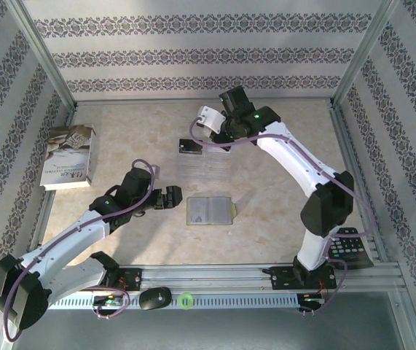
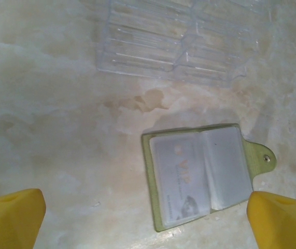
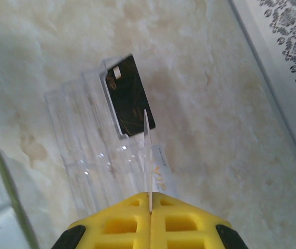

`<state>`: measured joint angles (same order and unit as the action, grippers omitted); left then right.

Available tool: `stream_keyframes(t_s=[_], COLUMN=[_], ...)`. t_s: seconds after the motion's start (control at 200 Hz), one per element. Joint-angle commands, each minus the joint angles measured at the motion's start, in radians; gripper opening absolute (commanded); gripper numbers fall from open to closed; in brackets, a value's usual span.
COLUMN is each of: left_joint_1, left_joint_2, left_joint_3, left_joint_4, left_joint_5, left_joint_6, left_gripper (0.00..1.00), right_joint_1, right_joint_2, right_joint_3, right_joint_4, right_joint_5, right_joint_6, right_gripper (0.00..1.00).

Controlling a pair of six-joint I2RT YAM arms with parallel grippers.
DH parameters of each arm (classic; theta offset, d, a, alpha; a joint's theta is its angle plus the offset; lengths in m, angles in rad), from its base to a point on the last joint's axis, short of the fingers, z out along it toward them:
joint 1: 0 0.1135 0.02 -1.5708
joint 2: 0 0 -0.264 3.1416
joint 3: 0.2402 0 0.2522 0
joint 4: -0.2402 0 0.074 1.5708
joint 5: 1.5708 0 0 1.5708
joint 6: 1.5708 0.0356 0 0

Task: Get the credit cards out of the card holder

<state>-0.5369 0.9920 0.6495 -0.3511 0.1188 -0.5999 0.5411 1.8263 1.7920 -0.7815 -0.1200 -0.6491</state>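
Two hands, two postures: my left gripper (image 1: 171, 198) is spread wide, its yellow fingers (image 2: 13, 218) cut off at the bottom corners of the left wrist view and touching nothing, while my right gripper (image 3: 150, 199) is pressed together on a pale card (image 3: 146, 150). I see that card only edge-on, as a thin upright line, so its face is unreadable. A whitish strip with faint print sits just at 3 o'clock of that edge; whether it is the same card's face or something beneath it, I cannot tell. The card holder (image 2: 199, 174) lies open and flat on the table (image 1: 266, 219), just beside my left fingertips at 3 o'clock in the top view. A pale printed face shows dimly through its left pocket, too blurred to make out. The black card (image 3: 128, 96) lies flat at 9 o'clock of the held card, partly over the clear plastic sheet (image 3: 85, 140), which barely shows against the mottled tabletop. A book (image 1: 69, 157) sits at 9 o'clock near the table edge, and a calculator (image 1: 350, 248) at 4 o'clock is partly hidden by my right arm
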Motion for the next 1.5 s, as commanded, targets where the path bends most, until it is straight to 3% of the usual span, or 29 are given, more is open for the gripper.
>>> stream_keyframes(t_s=[0.0,0.475,1.499], left_joint_1=[0.028,0.079,0.125], left_joint_2=[-0.011,0.035,0.089], left_joint_3=[0.053,0.038,0.02], left_joint_4=[-0.091,-0.094,-0.042], left_joint_5=[-0.057,-0.067,-0.021], left_joint_6=[0.033,0.037,0.04], left_gripper=[1.0,0.99,0.99], right_joint_1=[0.007,0.017,0.015], right_joint_2=[0.06,0.16,0.226], right_joint_3=[0.071,0.096,0.058], right_joint_4=[-0.103,-0.131,-0.081], right_joint_5=[0.09,0.12,0.157], right_joint_6=[-0.142,-0.278,-0.311], right_gripper=[0.0,0.0,0.0])
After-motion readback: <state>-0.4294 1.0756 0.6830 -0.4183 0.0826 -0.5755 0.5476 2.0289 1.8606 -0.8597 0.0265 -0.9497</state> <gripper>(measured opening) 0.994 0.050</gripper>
